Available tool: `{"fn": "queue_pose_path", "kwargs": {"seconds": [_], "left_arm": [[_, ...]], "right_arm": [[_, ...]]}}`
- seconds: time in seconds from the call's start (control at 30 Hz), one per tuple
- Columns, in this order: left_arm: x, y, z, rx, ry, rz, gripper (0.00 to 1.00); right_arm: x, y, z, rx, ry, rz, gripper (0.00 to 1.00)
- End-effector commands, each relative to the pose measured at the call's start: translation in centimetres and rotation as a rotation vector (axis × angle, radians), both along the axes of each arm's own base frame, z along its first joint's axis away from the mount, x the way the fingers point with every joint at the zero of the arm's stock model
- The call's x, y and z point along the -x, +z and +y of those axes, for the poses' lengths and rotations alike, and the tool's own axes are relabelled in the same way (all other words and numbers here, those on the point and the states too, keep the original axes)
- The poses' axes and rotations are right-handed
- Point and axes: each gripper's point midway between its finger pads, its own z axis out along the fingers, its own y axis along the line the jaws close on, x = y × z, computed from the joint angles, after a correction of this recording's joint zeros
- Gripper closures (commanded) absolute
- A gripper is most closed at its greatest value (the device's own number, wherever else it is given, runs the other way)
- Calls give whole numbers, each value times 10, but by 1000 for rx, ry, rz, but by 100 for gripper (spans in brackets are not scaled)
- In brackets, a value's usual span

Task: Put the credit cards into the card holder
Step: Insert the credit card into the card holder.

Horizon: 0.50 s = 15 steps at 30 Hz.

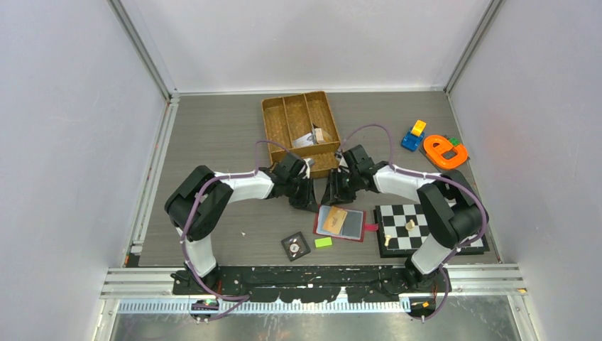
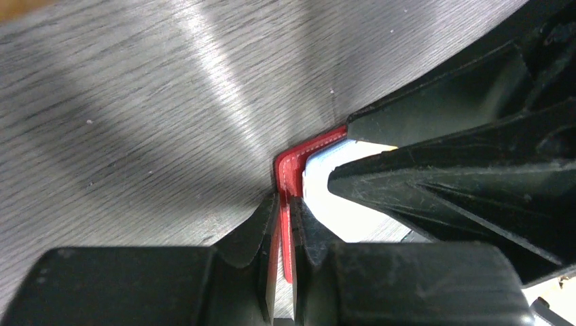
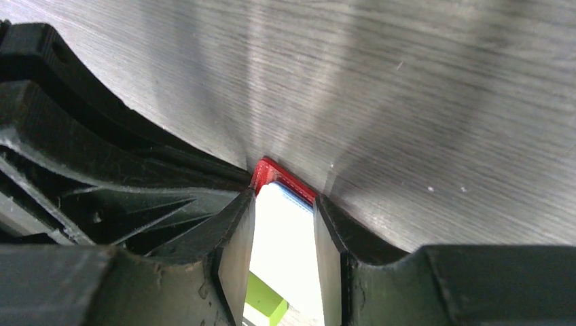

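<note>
I see the left jaws pinched tight on the far left edge of the red wallet (image 2: pixel 291 170), which lies open on the tabletop (image 1: pixel 213 135). The right jaws are part open over a pale card (image 3: pixel 285 251) at that same wallet corner. A tan-orange card (image 1: pixel 334 219) lies inside the wallet.

1. The left arm (image 1: pixel 245 186) and right arm (image 1: pixel 394 181) are alike, with smooth white shell links set between bulky black joint housings.
2. A purple cable (image 1: pixel 188 238) runs along each arm from base to wrist, bowing free of the links in loops.
3. Both arms are bolted to a black base plate (image 1: pixel 312 280).
4. The left gripper (image 2: pixel 285 207) has matte black plastic fingers (image 2: pixel 255 238), lightly scuffed and tapering to narrow tips.
5. The right gripper (image 3: pixel 282 204) is also black, with raised triangular ribs on its finger sides.
</note>
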Motion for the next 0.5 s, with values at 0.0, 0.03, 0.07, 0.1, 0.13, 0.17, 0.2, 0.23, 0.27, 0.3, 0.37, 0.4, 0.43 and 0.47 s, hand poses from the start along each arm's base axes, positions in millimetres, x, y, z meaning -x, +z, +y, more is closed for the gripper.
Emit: {"fn": "queue_pose_path", "kwargs": {"seconds": [0.0, 0.03, 0.07, 0.1, 0.13, 0.17, 0.2, 0.23, 0.27, 0.3, 0.37, 0.4, 0.43, 0.47], "left_arm": [[-3, -2, -1, -8, 4, -28, 87], [-3, -2, -1, -8, 5, -30, 87], [-3, -1, -1, -7, 5, -31, 87], [-3, 1, -1, -4, 6, -33, 87], [-3, 1, -1, -4, 6, -34, 87], [-3, 2, -2, -2, 5, -37, 87], [-3, 2, -2, -2, 5, -37, 87], [-4, 2, -2, -1, 5, -37, 87], [-3, 2, -2, -1, 2, -37, 87], [-3, 2, -2, -1, 2, -37, 87], [-2, 1, -2, -2, 1, -35, 87], [-2, 1, -2, -2, 1, -36, 87], [-2, 1, -2, -2, 1, -36, 87], [-2, 1, -2, -3, 0, -35, 87]], "right_arm": [[0, 22, 3, -36, -33, -40, 58], [-2, 27, -1, -24, -56, -61, 57], [-3, 30, -3, -16, -68, -74, 56], [-4, 34, -5, -7, -77, -92, 55], [-5, 38, -6, -1, -80, -108, 53], [-5, 41, -7, 2, -82, -120, 51], [-6, 43, -8, 6, -84, -125, 50], [-6, 43, -9, 11, -83, -128, 49], [-5, 42, -9, 17, -79, -124, 49], [-5, 40, -9, 20, -75, -119, 49], [-4, 35, -8, 25, -68, -103, 49], [-3, 33, -8, 24, -64, -98, 49], [-2, 30, -7, 25, -60, -89, 49], [-1, 28, -6, 27, -56, -83, 49]]}}
